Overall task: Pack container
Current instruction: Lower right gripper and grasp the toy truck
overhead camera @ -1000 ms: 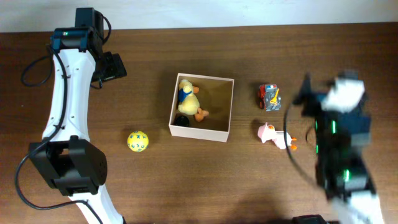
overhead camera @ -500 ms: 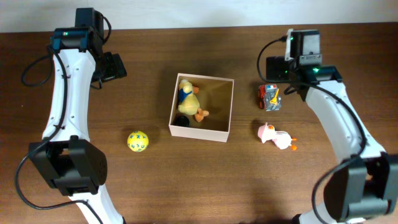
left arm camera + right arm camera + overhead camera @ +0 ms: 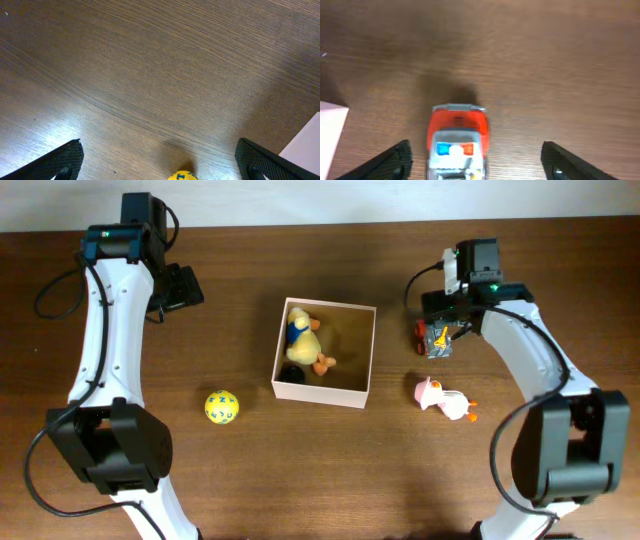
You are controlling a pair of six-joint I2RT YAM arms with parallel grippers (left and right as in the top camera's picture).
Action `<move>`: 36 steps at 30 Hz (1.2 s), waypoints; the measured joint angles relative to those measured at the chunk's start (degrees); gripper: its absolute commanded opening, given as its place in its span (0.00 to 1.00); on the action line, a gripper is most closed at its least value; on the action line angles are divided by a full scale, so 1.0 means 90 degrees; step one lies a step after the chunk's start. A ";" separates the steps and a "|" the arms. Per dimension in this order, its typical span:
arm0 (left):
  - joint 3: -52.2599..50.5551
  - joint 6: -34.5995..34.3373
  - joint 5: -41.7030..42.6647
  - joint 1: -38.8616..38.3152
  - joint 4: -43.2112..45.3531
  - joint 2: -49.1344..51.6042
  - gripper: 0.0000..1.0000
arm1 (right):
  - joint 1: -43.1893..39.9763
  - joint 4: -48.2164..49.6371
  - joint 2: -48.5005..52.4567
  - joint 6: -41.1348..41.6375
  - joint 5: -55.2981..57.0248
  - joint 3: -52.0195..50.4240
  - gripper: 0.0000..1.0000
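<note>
Right wrist view: right fingers [image 3: 395,160] spread wide and empty. Between them, on the dark wood-grain worktop [image 3: 545,60], stands the small red-and-grey toy police car with blue and red roof lights [image 3: 456,144]. It sits closer to one finger than the other.

Judgement: the step in hand is grasping the car. To do it well:
- shift sideways until the car is centred in the gap;
- lower until the tips flank the body low down, not the roof;
- close across the narrow width. A hard little body may squirt out if pinched off-centre.

The pink-and-white duck toy [image 3: 443,400] lies near the car but apart from it. Keep the descent clear of it.

The container, a square open-topped cardboard box with white walls and tan inside [image 3: 320,393], stands mid-worktop, near the car on its left. A yellow plush duck with a blue patch [image 3: 305,340] fills the box's far-left part. The near-right floor is free, so aim the car there and lift it over the wall.

Left of the box lies a yellow ball with green marks [image 3: 222,407]. Left fingers [image 3: 65,157] are open and empty over bare worktop.
</note>
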 measured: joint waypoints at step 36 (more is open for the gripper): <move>0.0000 0.0002 0.0000 0.0000 -0.0002 0.0000 0.99 | 0.0000 -0.0420 0.1178 0.0223 -0.0457 -0.0007 0.74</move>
